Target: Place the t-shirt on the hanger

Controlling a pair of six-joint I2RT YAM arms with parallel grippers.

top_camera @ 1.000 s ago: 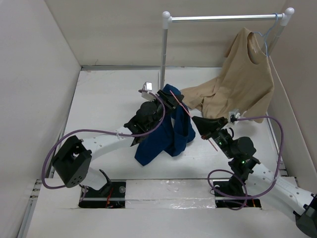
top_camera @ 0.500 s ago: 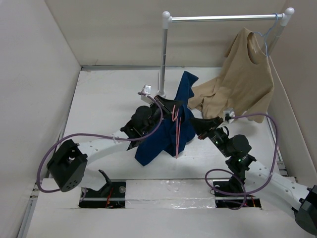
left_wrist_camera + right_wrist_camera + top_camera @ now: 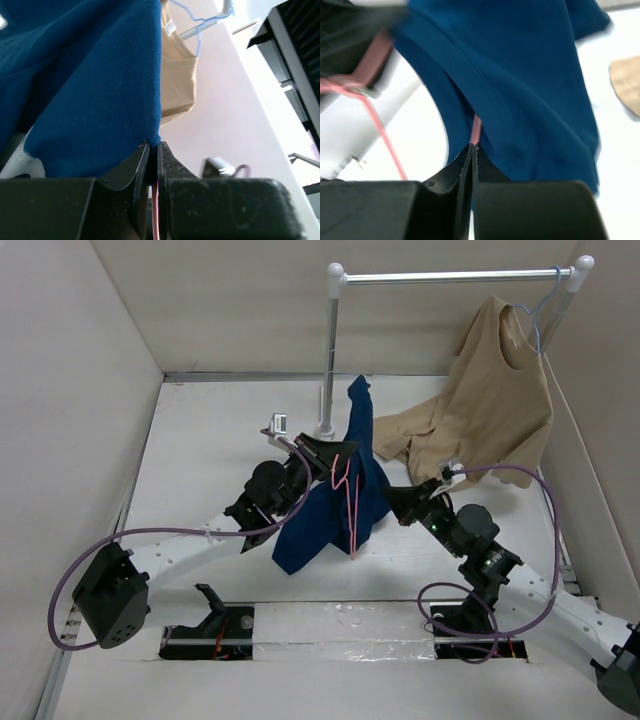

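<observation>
Aloft: left gripper (image 3: 152,147) clamps t-shirt (image 3: 90,90) edge; right gripper (image 3: 472,146) clamps nothing.

The left tool (image 3: 153,148) pinches the t-shirt (image 3: 90,85) edge, with the hanger (image 3: 154,212) wire between its fingers.

No text, brand, number or sign can be read anywhere. The one candidate, a small white tag (image 3: 171,28) inside the collar of the tan shirt (image 3: 176,82), is too blurred to make out.
</observation>
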